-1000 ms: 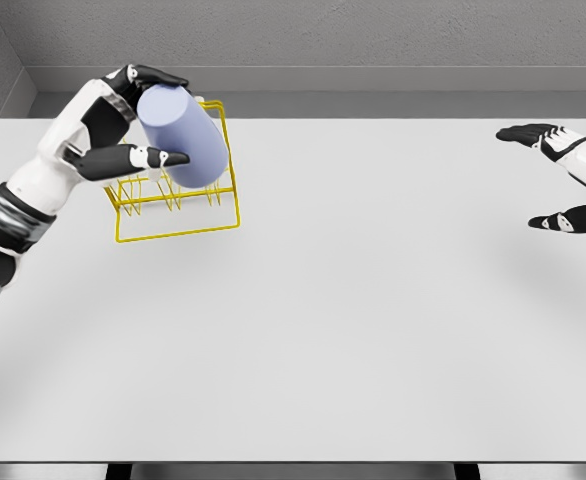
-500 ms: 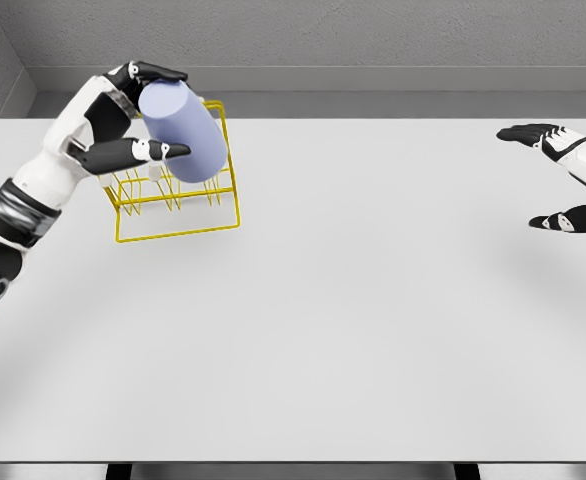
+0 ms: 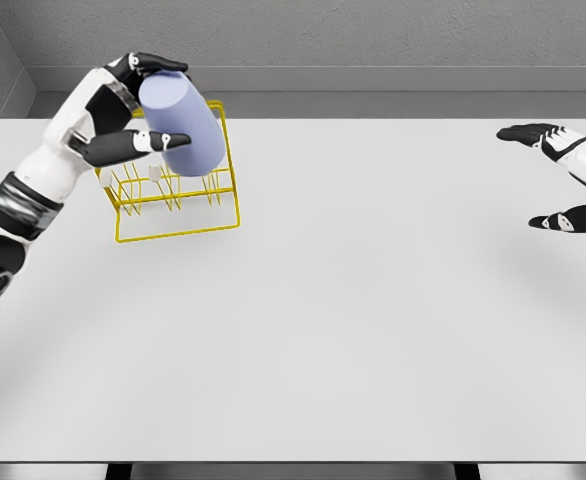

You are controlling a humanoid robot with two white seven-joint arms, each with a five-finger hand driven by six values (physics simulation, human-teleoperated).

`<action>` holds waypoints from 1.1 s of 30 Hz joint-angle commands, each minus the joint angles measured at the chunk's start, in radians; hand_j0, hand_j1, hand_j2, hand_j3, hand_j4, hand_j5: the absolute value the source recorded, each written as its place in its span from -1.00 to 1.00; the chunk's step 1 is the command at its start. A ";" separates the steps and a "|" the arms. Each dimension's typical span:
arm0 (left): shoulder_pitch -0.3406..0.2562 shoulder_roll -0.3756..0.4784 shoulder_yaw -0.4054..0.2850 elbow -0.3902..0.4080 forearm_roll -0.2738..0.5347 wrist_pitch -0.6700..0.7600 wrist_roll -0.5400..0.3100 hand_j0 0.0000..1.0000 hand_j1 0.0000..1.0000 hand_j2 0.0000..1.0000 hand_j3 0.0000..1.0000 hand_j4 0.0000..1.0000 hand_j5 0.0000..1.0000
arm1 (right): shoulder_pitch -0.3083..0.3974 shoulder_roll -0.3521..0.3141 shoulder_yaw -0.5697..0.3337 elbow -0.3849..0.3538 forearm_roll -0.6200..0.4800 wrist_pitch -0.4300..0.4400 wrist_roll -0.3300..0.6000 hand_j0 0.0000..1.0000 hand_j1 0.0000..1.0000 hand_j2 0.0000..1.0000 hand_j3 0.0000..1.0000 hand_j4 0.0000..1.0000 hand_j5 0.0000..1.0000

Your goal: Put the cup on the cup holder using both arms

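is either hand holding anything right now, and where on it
The left hand holds the blue cup by its side wall, near its upper end, above the yellow rack. The right hand holds nothing.

Worktop (image 3: 353, 320) is unobstructed from 3 through 9 o'clock. Sole obstacle: yellow wire cup holder (image 3: 178, 200) at 10 o'clock.

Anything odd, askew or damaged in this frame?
Nothing damaged or spilled. The lavender cup is tilted in the left hand over the yellow wire cup holder, not seated. The right hand hangs open at the table's right edge, holding nothing.
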 commanded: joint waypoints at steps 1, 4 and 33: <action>0.000 -0.016 -0.006 0.015 -0.004 -0.001 -0.001 0.25 0.25 0.25 0.25 0.25 0.25 | 0.000 -0.001 0.000 0.001 -0.008 0.003 -0.001 1.00 1.00 1.00 1.00 1.00 1.00; 0.000 -0.030 -0.006 0.018 -0.021 0.001 -0.001 0.37 0.37 0.37 0.37 0.37 0.37 | 0.000 -0.001 0.000 0.001 -0.008 0.003 -0.001 1.00 1.00 1.00 1.00 1.00 1.00; -0.025 -0.056 -0.006 0.074 -0.067 -0.001 0.000 1.00 1.00 1.00 1.00 1.00 1.00 | 0.000 0.000 0.000 0.004 -0.008 0.003 -0.001 1.00 1.00 1.00 1.00 1.00 1.00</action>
